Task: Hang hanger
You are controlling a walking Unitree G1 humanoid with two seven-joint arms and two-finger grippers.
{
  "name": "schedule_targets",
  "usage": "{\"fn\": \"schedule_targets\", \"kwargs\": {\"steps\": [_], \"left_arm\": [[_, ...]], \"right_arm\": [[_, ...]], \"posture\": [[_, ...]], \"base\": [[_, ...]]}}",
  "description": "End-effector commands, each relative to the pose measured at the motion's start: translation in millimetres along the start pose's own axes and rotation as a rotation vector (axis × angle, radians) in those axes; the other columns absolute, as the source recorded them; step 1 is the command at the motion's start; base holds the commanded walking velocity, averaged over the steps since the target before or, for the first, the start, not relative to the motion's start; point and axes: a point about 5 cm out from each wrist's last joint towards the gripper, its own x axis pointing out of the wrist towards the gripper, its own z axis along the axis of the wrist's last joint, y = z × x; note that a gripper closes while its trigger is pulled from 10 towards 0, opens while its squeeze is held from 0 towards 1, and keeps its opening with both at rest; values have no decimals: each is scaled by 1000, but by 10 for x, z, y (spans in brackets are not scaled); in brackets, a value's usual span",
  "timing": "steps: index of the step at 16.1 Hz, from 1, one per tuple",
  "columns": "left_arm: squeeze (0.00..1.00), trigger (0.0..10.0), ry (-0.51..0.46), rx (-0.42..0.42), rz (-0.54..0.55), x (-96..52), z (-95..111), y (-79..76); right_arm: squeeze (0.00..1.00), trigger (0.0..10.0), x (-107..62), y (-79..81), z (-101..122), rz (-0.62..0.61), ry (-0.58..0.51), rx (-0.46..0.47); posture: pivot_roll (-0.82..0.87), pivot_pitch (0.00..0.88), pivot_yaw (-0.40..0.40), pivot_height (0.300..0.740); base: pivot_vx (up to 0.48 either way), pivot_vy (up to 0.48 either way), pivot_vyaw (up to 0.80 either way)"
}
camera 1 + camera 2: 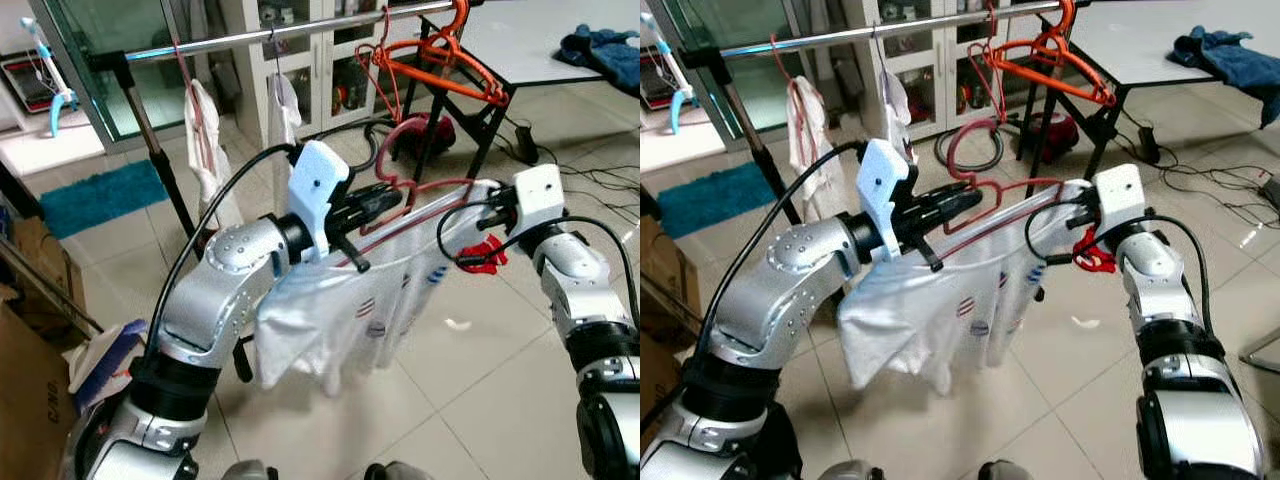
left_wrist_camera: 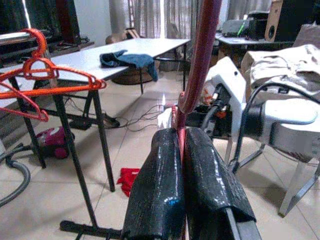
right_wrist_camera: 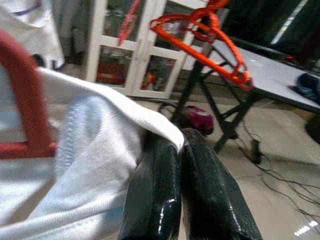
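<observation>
Item: red hanger (image 1: 985,205), carrying a white garment (image 1: 940,320) with small striped marks, held up in mid-air between the two arms, below and in front of the metal rail (image 1: 890,30) and not on it. Left pincer (image 1: 385,198): fingers (image 2: 165,185) pressed together on the hanger's red wire at the base of its hook, which rises between them in the left wrist view. Right pincer (image 1: 1080,215): fingers (image 3: 200,185) closed on the white fabric edge at the hanger's far shoulder; the cloth folds over the fingertips in the right wrist view, and the red bar sits just beside them. Garment: hangs loosely downward from the hanger, its lower part bunched near the left forearm. Rail: runs across the top of the scene on a dark stand; two pale cloths (image 1: 203,140) hang from it on thin hangers. Orange hangers (image 1: 440,65): a cluster hooked at the rail's right end, tilted. White tabletop (image 1: 540,40): behind and to the right, on black trestle legs, bearing a crumpled blue garment (image 1: 605,50). Floor items: maroon vacuum cleaner (image 1: 425,135) with hose under the tabletop, a red cloth (image 1: 490,255) on the tiles near the right arm, a teal mat (image 1: 95,195) to the left, black cables at right. White glass-fronted cabinet (image 1: 320,60): behind the rail.
</observation>
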Motion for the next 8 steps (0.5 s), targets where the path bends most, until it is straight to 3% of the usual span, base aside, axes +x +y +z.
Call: {"fn": "schedule_targets", "kwargs": {"steps": [1,3,8], "left_arm": [[0,10000,-62,34,-13,-32,167,-4],[0,10000,-53,25,-34,-30,147,-35],[0,10000,-62,4,-59,-9,161,-73]], "right_arm": [[0,10000,-52,-204,-70,-106,41,-10],[0,10000,-63,-206,-111,-114,54,-62],[0,10000,-36,-5,-225,-51,94,-50]], "posture": [[39,0,34,740],[37,0,34,740],[36,0,33,740]], "base": [[0,0,0],[0,0,0],[0,0,0]]}}
